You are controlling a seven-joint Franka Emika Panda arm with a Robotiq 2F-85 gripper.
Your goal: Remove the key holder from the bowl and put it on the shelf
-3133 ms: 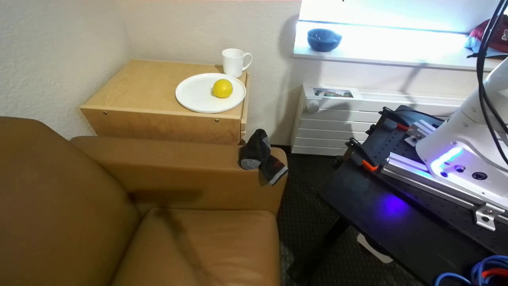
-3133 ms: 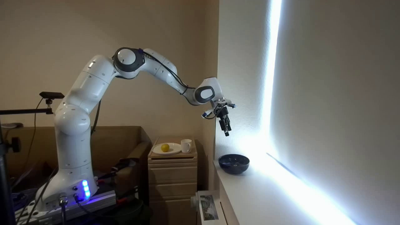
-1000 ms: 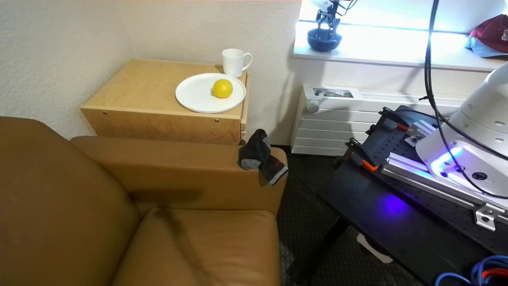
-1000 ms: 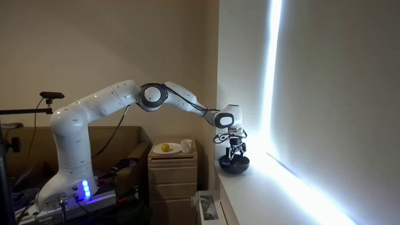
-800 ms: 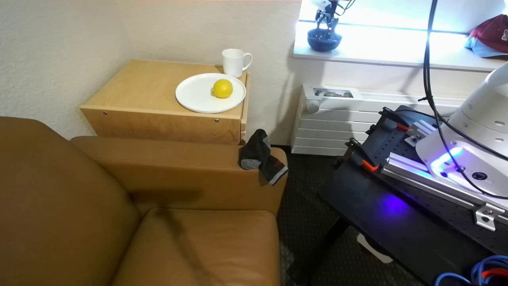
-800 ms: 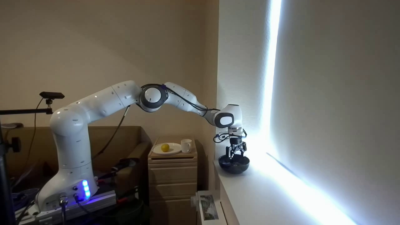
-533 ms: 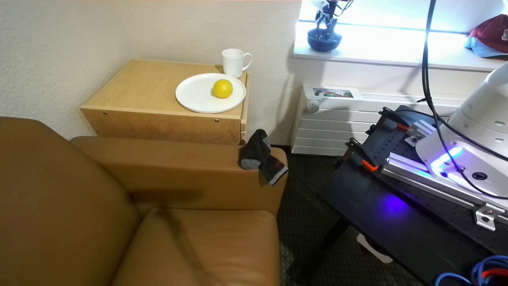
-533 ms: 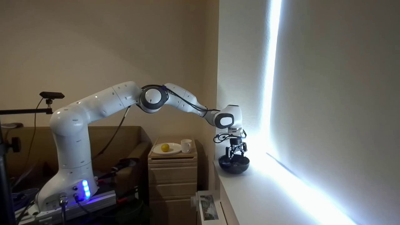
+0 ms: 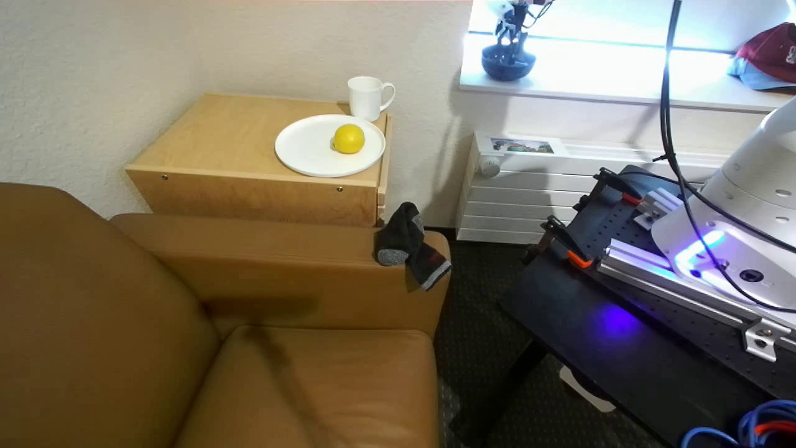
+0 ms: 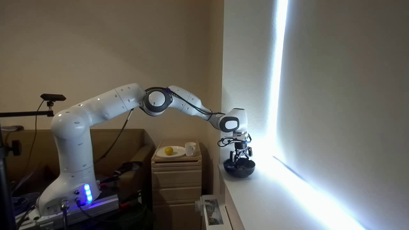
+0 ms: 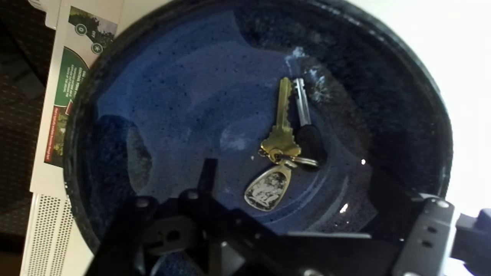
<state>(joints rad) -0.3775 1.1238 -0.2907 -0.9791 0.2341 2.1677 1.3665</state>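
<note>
The white shelf is lit hard from behind, and its rear edge is washed out in both exterior views. The dark blue bowl is set near one end of it, above a radiator; a maroon cap is seen well apart from the bowl, toward the shelf's other end. On the bowl's floor, off centre, the key holder is found: a brass key, a black-headed silver key and a metal fob, joined by a split ring. The bowl is presumably used as a key dish, the loose pieces being kept together by its curve.

The gripper is pointed nearly straight down into the bowl, its fingers spread wide with nothing held between them; this pose is probably chosen because a sideways reach would be blocked by the bowl's wall. Whether the bowl is touched by a fingertip cannot be told. In the wrist view the key holder is framed between the fingers, so the grasp is judged to be near but not yet made. Parts lying so flat could be slipped over, and if the fingers are pressed too low, the bowl might be shoved. Once lifted, the key holder could be laid just beside the bowl.
</note>
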